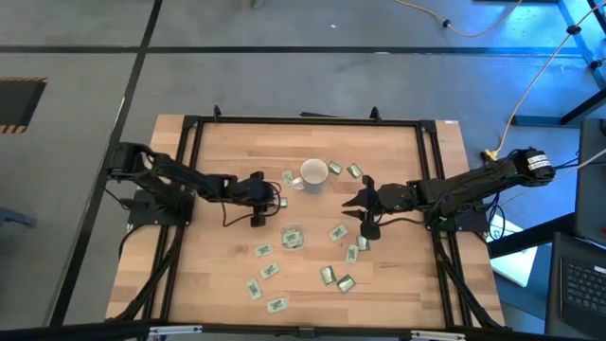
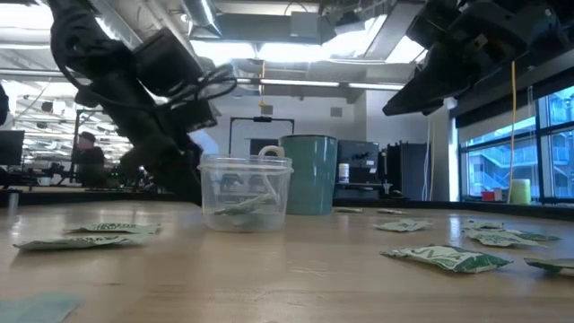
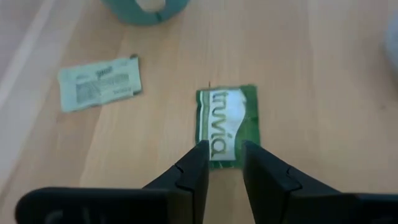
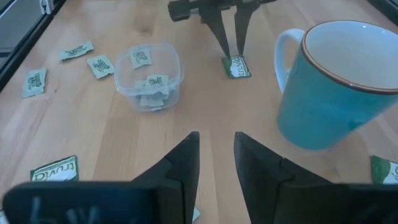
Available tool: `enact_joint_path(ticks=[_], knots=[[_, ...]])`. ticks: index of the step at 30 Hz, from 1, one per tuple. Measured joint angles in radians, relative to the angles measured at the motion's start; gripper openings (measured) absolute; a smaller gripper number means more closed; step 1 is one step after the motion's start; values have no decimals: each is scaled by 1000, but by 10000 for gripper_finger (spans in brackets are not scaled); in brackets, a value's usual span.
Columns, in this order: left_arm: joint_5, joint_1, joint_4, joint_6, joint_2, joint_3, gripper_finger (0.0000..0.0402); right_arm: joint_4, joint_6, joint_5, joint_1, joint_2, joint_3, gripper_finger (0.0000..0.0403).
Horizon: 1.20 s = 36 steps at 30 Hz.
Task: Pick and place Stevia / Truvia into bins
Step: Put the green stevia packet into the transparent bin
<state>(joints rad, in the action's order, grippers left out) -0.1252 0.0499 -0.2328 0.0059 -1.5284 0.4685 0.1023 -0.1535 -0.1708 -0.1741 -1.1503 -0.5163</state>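
left gripper jaws slightly open, straddling Truvia sachet flat on tabletop, nothing gripped, right gripper jaws open, empty, near mug

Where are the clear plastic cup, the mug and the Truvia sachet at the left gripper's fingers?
clear plastic cup [image 4: 148, 78]: right wrist view, on its see-through side wall.
mug [image 4: 336, 93]: right wrist view, on its teal outer wall.
Truvia sachet [image 3: 226, 122]: left wrist view, on its printed face.

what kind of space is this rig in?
Likely a robotics lab or open workshop: exposed ceiling strip lights, a person at a desk behind the wooden table, and a yellow cable across concrete floor.
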Motion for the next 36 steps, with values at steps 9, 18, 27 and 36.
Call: enact_joint_path(ticks=[9,18,27,36], knots=[[20,1,-22,-2,-65,15,55,-2,0,0,0,0,0,104],[43,0,12,-19,-23,9,6,-3,0,0,0,0,0,104],[68,-4,58,-62,236,7,4,-9,0,0,0,0,0,104],[275,-85,-151,-83,322,19,4,-10,2,0,0,0,0,104]])
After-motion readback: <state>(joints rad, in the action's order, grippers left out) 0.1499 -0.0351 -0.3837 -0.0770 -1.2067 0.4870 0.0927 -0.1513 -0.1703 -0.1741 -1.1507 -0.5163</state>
